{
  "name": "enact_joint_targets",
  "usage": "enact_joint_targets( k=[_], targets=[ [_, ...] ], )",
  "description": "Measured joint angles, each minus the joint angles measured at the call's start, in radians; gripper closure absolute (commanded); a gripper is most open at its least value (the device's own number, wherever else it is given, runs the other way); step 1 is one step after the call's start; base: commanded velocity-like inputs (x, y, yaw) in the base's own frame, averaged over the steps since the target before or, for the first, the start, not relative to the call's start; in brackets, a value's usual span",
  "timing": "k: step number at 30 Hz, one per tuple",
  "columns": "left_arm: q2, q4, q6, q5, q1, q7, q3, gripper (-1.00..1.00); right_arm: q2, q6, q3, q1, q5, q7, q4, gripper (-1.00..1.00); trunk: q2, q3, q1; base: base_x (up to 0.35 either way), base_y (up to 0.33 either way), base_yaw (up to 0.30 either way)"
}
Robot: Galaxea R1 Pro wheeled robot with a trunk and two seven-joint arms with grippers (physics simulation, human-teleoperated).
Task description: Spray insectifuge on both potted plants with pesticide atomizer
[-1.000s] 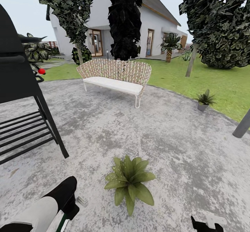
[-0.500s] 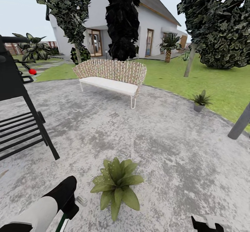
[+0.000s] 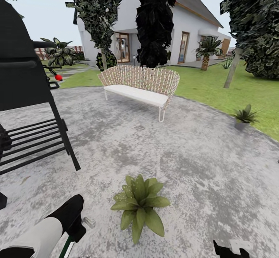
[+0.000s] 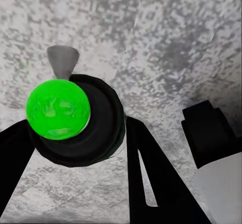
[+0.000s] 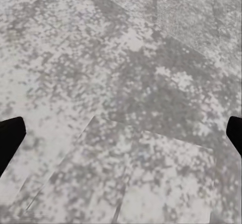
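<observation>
Left gripper (image 4: 75, 133) fingers clamped on the pesticide atomizer (image 4: 75, 118), nozzle aimed toward the near potted plant (image 3: 140, 205), presumably for spraying; right gripper (image 5: 121, 133) fingers apart, idle; second potted plant (image 3: 244, 117) far beyond it, at the patio (image 3: 186, 161) edge.

The patio (image 3: 201, 165) is mottled grey and white stone. At 6 o'clock, a potted plant (image 3: 140, 205) shows broad green leaves flecked pale. The wicker seat (image 3: 139, 86) at 12 o'clock is tan lattice with a white cushion. The grill (image 3: 27, 95) at 9 o'clock is black. The pesticide atomizer (image 4: 58, 110) shows bright green.
</observation>
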Motion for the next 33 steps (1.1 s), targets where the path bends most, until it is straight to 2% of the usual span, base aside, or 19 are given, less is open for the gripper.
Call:
enact_joint_targets(
  k=[12, 13, 16, 18, 21, 24, 26, 30, 33],
  targets=[
    [-0.009, 0.006, 0.001, -0.002, 0.005, -0.001, -0.01, 1.0, 0.0, 0.0, 0.0, 0.0, 0.0, 0.0, 0.0, -1.0, 0.0, 0.0, 0.0, 0.17, 0.0, 0.025],
    [-0.009, 0.006, 0.001, -0.001, 0.002, -0.002, -0.023, 1.0, 0.0, 0.0, 0.0, 0.0, 0.0, 0.0, 0.001, -1.0, 0.0, 0.0, 0.0, 0.026, 0.0, 0.0],
    [-0.01, 0.006, 0.002, 0.008, -0.007, -0.006, -0.1, 1.0, 0.0, 0.0, 0.0, 0.0, 0.0, 0.0, 0.001, -1.0, 0.0, 0.0, 0.0, 0.009, 0.0, 0.0],
    [-0.011, 0.002, 0.003, 0.009, -0.014, -0.034, -0.143, 1.0, 0.0, 0.0, 0.0, 0.0, 0.0, 0.0, 0.0, -1.0, 0.0, 0.0, 0.0, 0.002, 0.0, 0.0],
    [-0.005, 0.0, 0.0, 0.006, -0.047, -0.133, -0.216, 1.0, -0.001, 0.0, 0.0, 0.0, 0.0, 0.0, 0.0, -1.0, 0.0, 0.0, 0.0, 0.0, 0.0, 0.0],
    [0.0, 0.0, -0.006, 0.005, -0.083, -0.261, -0.308, 1.0, -0.001, 0.0, 0.0, 0.0, 0.0, 0.0, 0.0, -1.0, 0.0, 0.0, 0.0, 0.0, 0.0, 0.0],
    [0.0, -0.002, -0.01, 0.004, -0.091, -0.299, -0.334, 1.0, -0.001, 0.0, 0.0, 0.0, 0.0, -0.001, 0.001, -1.0, 0.0, 0.0, 0.0, 0.0, 0.0, 0.0],
    [0.007, -0.001, -0.022, 0.006, -0.097, -0.319, -0.341, 1.0, -0.001, 0.0, 0.0, 0.0, 0.0, -0.001, 0.001, -1.0, 0.0, 0.0, 0.0, 0.0, 0.0, 0.0],
    [0.032, 0.0, -0.068, 0.013, -0.093, -0.323, -0.337, 1.0, -0.001, 0.0, 0.0, 0.0, 0.0, -0.001, 0.001, -1.0, 0.0, 0.0, 0.0, 0.0, 0.0, 0.0]
  ],
)
